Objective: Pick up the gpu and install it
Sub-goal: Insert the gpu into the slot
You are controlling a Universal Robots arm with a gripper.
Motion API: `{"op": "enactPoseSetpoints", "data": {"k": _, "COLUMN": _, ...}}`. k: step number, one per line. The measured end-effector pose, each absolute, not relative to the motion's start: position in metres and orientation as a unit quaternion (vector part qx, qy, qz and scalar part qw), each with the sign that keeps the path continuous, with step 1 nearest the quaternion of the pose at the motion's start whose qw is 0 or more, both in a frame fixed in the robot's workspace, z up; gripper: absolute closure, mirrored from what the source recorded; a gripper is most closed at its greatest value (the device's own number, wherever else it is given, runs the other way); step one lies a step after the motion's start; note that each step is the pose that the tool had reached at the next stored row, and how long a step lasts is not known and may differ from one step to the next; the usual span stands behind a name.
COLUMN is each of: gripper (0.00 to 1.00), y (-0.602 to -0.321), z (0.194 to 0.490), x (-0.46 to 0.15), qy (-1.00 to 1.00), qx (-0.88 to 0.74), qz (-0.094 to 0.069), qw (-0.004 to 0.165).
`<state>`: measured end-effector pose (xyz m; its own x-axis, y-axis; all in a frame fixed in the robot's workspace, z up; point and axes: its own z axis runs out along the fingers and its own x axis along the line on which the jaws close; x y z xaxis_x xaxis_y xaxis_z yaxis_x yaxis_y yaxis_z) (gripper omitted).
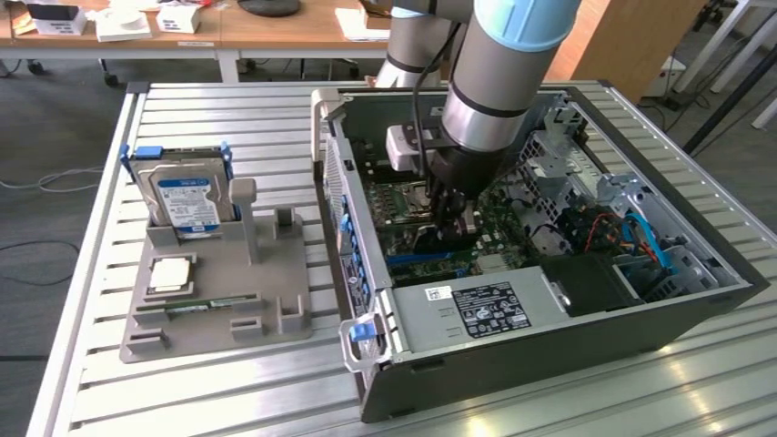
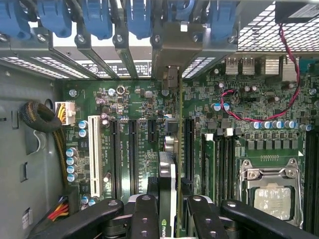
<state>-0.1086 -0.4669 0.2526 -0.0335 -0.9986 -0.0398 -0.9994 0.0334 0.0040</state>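
1. The gripper (image 2: 170,200) is partly closed, its 2 black fingers (image 2: 144,211) pinching the gpu (image 2: 167,174) by its flat faces.
2. In the exterior view, the arm reaches down into the open computer case (image 1: 680,309). The grey power supply (image 1: 486,309) is at 6 o'clock from the gripper.
3. The gpu shows edge-on, thin and dark, upright over the green motherboard (image 2: 139,144) among its long slots. I cannot tell whether it is seated.
4. The hard drive (image 1: 188,196) stands at 9 o'clock from the case.
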Motion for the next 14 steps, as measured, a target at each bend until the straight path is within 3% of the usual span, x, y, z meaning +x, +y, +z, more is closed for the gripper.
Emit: {"op": "enactPoseSetpoints", "data": {"k": 14, "gripper": 0.73, "y": -0.4669, "z": 0.251, "x": -0.109, "qy": 0.719, "qx": -0.695, "qz": 0.015, "qw": 0.013}}
